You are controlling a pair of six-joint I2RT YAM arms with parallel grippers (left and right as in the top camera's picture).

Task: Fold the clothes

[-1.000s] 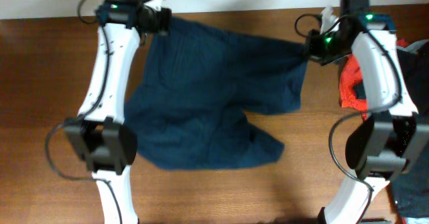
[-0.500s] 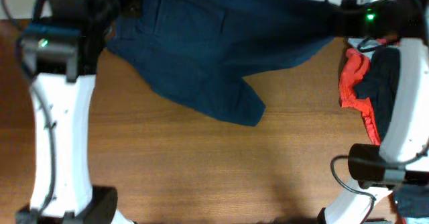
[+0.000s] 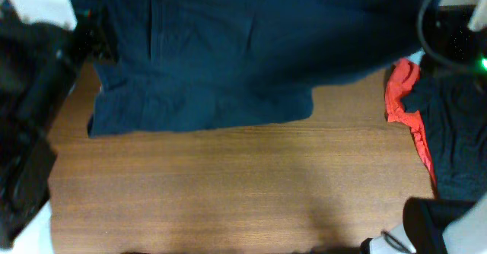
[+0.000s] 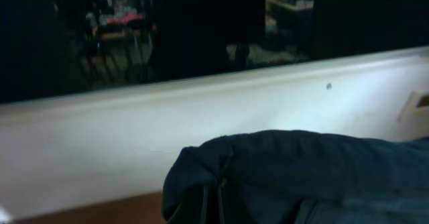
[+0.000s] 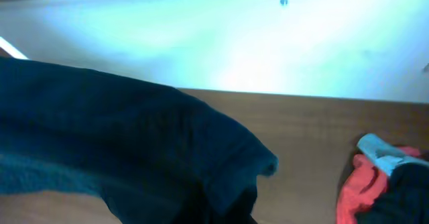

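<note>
I hold the navy shorts point(image 3: 228, 56) stretched between my two arms above the far edge of the worktop point(image 3: 228, 201). They hang as one wide sheet, and I cannot tell whether the lower hem touches the wood. My left gripper point(image 4: 213, 207) is pressed together on a bunched corner of the shorts, its fingers mostly buried in cloth in the wrist view. My right gripper point(image 5: 231, 207) pinches the opposite corner just as tightly. This looks to me like the spreading step before any fold. To do it well, I should bring both pinches down level and at one pace, so the hanging hem meets the wood first. Even tension should then let the cloth lie down flat without creases. I should also stay clear of the orange-red garment point(image 3: 403, 102) and the dark garment point(image 3: 456, 140) by the right edge. Both arms are raised high: the left arm point(image 3: 30, 132) looms blurred along the left edge, and the right arm point(image 3: 456, 26) is over the far right corner.
</note>
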